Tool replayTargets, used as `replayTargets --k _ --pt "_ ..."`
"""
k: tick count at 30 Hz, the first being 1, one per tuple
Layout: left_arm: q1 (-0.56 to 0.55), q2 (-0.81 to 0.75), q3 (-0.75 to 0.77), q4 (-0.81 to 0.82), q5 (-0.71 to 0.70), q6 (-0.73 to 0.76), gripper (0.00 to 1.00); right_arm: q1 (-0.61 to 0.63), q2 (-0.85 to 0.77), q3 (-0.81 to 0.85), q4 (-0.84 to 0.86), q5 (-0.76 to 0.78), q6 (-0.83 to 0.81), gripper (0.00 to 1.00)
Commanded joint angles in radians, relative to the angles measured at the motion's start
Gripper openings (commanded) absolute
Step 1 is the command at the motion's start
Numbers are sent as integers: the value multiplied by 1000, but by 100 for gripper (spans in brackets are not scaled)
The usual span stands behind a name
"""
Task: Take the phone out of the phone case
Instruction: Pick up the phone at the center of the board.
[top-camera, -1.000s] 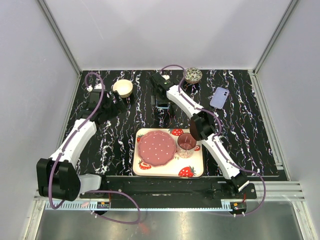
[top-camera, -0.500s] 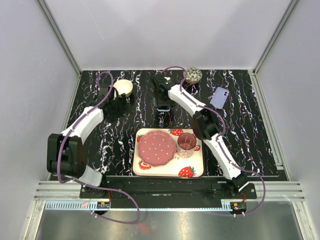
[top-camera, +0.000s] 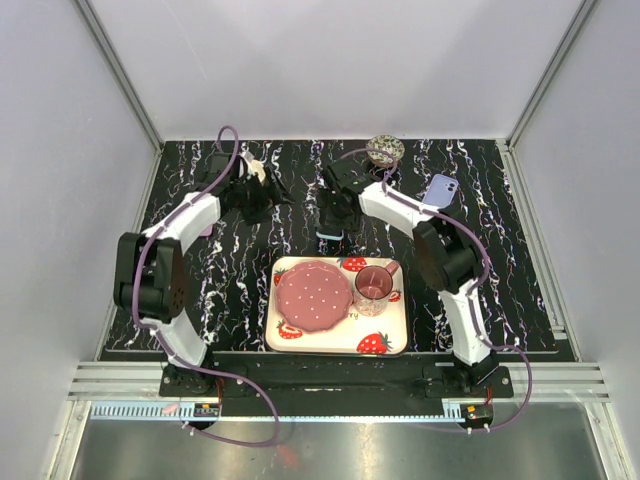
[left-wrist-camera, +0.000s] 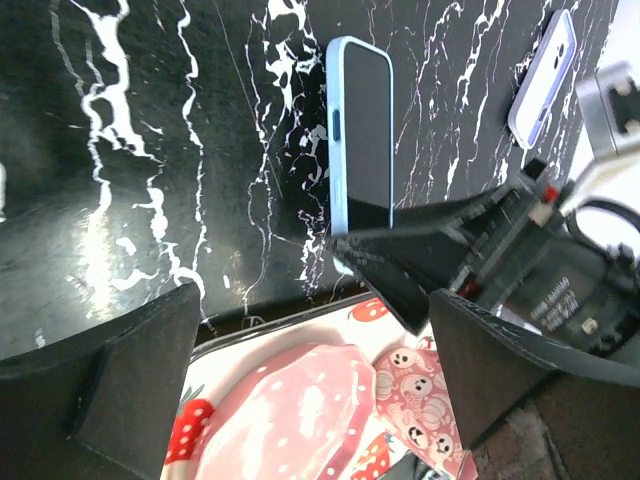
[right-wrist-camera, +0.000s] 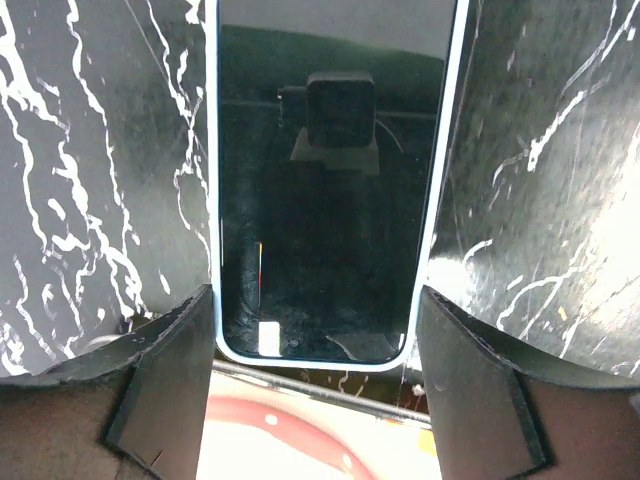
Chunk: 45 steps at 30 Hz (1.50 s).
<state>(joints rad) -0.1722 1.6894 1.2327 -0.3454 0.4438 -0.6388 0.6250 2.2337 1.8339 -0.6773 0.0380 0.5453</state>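
Note:
The light sky-blue phone case (right-wrist-camera: 213, 200) holds a phone with a black screen (right-wrist-camera: 330, 180) and lies on the black marbled table, just beyond the tray. My right gripper (right-wrist-camera: 315, 300) has its fingers (right-wrist-camera: 170, 370) pressed against both long sides of the case at its near end. From above it sits at mid-table (top-camera: 330, 215) over the case (top-camera: 327, 236). In the left wrist view the case (left-wrist-camera: 335, 130) runs away from the right gripper (left-wrist-camera: 450, 240). My left gripper (left-wrist-camera: 310, 400) is open and empty, just left of the case (top-camera: 268, 195).
A strawberry tray (top-camera: 390, 345) in front holds a pink dotted plate (top-camera: 313, 298) and a pink glass cup (top-camera: 373, 288). A lilac phone (top-camera: 440, 190) lies at the back right. A patterned bowl (top-camera: 385, 150) stands at the back.
My left arm has swung right, from the cream bowl at the back left to beside the case. My right gripper has shifted slightly nearer the tray, and the case has come with it.

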Motion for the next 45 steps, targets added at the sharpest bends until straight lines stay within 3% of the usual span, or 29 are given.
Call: replayTargets --k 1,7,18,25,28,32,33,34,35,38,39,41,45 --pt "-4 105 123 57 157 -96 99 -44 -164 -187 287 -140 116 30" --pt "-23 273 274 -75 147 -133 93 -87 -204 -294 390 -242 202 27" --pt "-110 443 405 -56 194 -113 86 -90 -206 -321 463 -346 223 25" --pt "-141 556 539 -124 184 -91 72 -90 -212 -324 461 -375 205 24" --pt "-144 590 573 -135 177 -85 59 -90 -217 -328 459 -374 202 24" --pt "-144 612 588 -136 176 -87 21 -90 -215 -329 459 -383 194 24" --pt "-145 610 588 -136 174 -87 3 -90 -213 -329 459 -385 193 25" --pt "-145 604 588 -138 173 -87 0 -91 -215 -328 455 -389 188 26" --pt "-144 599 588 -138 173 -84 0 -90 -217 -328 453 -389 174 27" --pt "-141 561 584 -139 174 -64 0 -105 -247 -320 395 -385 134 62" --pt "-138 549 579 -141 174 -64 0 -113 -259 -324 371 -386 127 79" --pt "-125 506 553 -77 223 -105 0 -142 -307 -334 346 -388 110 88" --pt "-98 412 353 214 320 -284 0 -203 -358 -352 308 -430 126 94"
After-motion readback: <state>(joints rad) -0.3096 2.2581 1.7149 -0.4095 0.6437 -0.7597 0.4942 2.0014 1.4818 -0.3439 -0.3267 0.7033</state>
